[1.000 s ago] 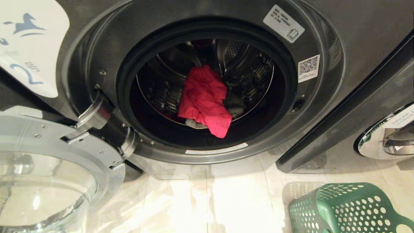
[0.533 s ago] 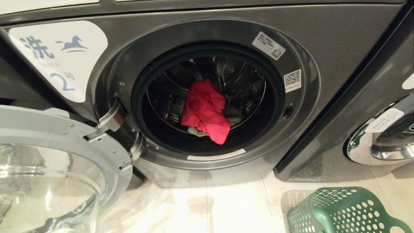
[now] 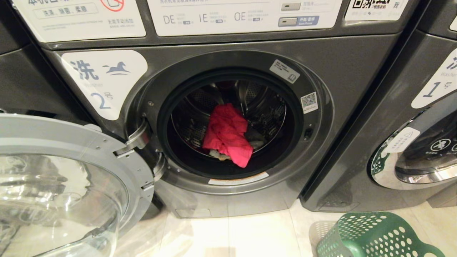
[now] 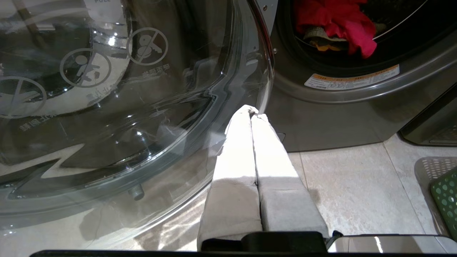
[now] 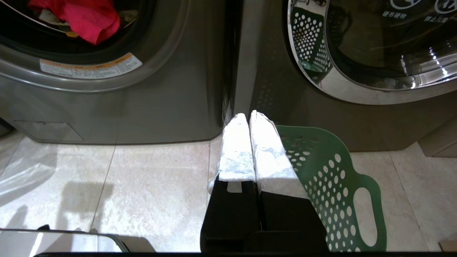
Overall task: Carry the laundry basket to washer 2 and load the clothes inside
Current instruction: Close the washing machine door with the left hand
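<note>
Red garment (image 3: pixel 227 134) lies in drum of washer 2 (image 3: pixel 228 117), darker clothes beside it; door (image 3: pixel 68 178) swung wide at left. Laundry basket (image 3: pixel 371 235) on floor (image 3: pixel 250 235) near washer 1 (image 3: pixel 410 142), apparently tipped; contents hidden. Left gripper (image 4: pixel 254 113) clenched, empty, low beside door glass. Right gripper (image 5: pixel 249 116) clenched, empty, above basket rim. Loading step seems finished. Next: confirm basket empty, then shut door.

Warm indoor light, sharp focus, glare on the tile floor (image 3: pixel 250 235) (glass door (image 3: pixel 53 200) full of reflections), bowed edges.
</note>
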Tool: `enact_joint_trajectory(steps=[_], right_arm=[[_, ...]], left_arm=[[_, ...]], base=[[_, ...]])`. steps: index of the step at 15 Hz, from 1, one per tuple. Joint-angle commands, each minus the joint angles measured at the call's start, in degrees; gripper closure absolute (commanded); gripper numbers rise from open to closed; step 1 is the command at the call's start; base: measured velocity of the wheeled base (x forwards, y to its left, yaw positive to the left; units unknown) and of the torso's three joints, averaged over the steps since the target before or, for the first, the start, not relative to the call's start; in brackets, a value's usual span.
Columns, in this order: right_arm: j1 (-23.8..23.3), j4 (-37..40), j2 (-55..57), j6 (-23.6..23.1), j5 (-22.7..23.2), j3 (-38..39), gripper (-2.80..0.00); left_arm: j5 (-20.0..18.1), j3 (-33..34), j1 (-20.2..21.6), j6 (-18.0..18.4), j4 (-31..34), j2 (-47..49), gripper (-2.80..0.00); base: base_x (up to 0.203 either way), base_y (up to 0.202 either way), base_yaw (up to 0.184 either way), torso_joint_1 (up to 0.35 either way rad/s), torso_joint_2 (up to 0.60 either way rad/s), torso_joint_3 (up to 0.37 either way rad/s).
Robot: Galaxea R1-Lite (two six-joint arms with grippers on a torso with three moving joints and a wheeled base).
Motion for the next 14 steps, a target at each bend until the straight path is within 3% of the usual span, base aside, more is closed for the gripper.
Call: enact_joint_trajectory(steps=[1, 10, 14], right_arm=[[0.0, 0.0, 0.1, 0.0, 0.0, 0.0, 0.0], [0.0, 0.0, 0.1, -0.1, 0.0, 0.0, 0.0], [0.0, -0.1, 0.1, 0.0, 0.0, 0.0, 0.0]], left_arm=[[0.0, 0.0, 0.0, -0.1, 0.0, 0.0, 0.0], [0.0, 0.0, 0.0, -0.1, 0.0, 0.1, 0.0], [0.0, 0.0, 0.0, -0.1, 0.1, 0.0, 0.0]], base=[[0.0, 0.0, 0.0, 0.012, 0.01, 0.203], [0.0, 0.0, 0.0, 0.001, 0.0, 0.201], [0.0, 0.0, 0.0, 0.002, 0.0, 0.052]])
